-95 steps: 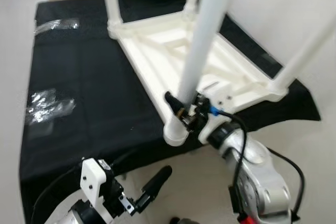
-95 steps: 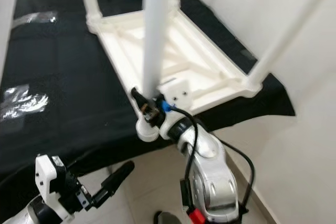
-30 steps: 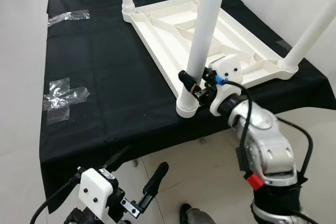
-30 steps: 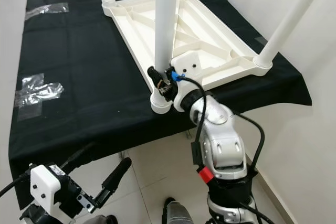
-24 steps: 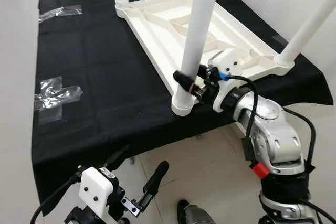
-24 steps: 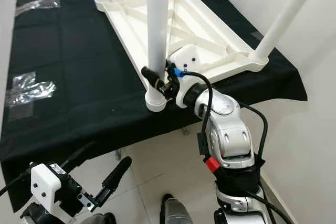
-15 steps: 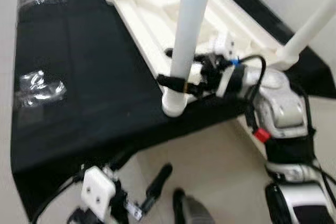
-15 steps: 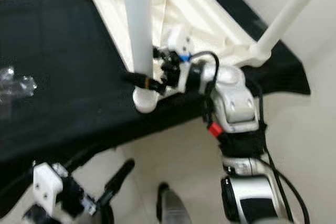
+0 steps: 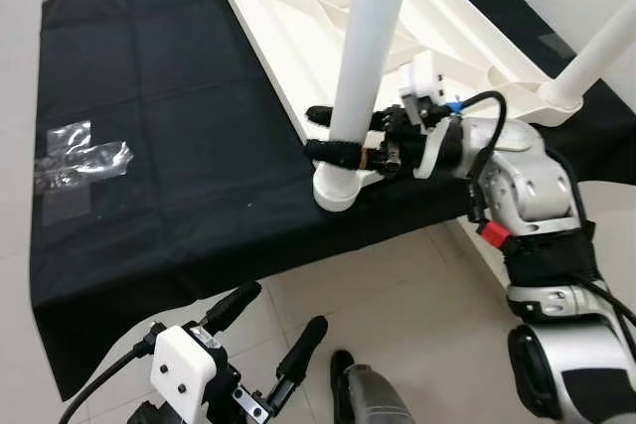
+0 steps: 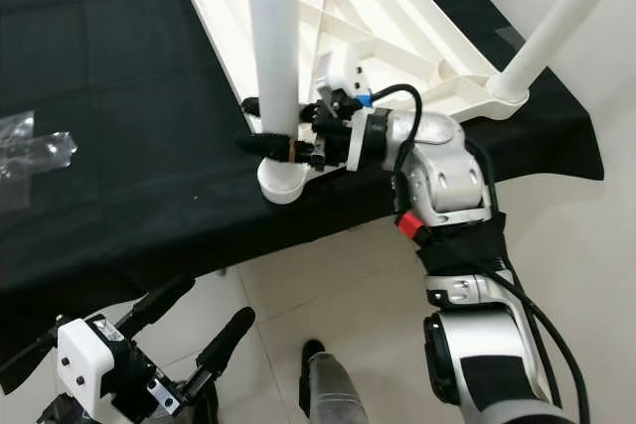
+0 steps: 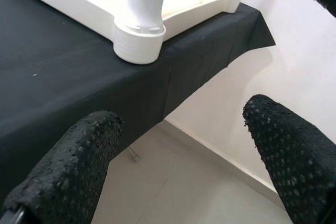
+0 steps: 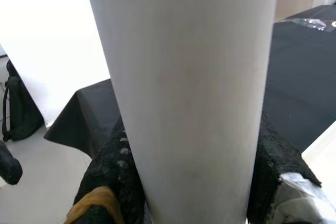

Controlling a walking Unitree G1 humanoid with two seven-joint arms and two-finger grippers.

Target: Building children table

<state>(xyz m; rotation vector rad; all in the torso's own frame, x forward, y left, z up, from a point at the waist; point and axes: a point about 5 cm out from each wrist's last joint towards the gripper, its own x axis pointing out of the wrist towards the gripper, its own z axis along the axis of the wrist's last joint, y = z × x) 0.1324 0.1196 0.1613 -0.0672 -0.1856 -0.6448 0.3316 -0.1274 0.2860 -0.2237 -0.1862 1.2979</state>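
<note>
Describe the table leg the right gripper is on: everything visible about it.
The table leg is a smooth white tube, plastic by its look, standing upright in a round socket at the near corner of the upside-down white table top, which lies on a black cloth. The right gripper clamps it low down, one black finger on each side, just above the socket.

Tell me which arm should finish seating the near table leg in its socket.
Right. The right gripper is clamped around the near leg just above its corner socket. The left gripper hangs open below the black cloth's edge, away from the table.
</note>
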